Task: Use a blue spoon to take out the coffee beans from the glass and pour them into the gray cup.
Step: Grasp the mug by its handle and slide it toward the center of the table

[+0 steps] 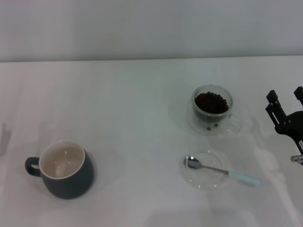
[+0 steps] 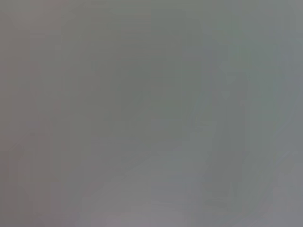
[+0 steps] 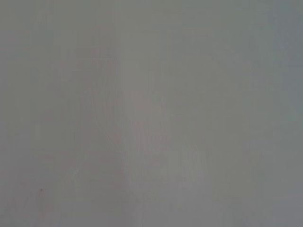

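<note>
The blue spoon point(image 1: 221, 170) lies untouched across a flat glass dish point(image 1: 204, 181) near the right hand point(image 1: 285, 103), whose fingers stand apart at the bench's point(image 1: 132, 109) right edge, the glass point(image 1: 212, 110) of coffee beans point(image 1: 211, 102) beyond the dish, the gray cup point(image 1: 62, 169) far left
</note>
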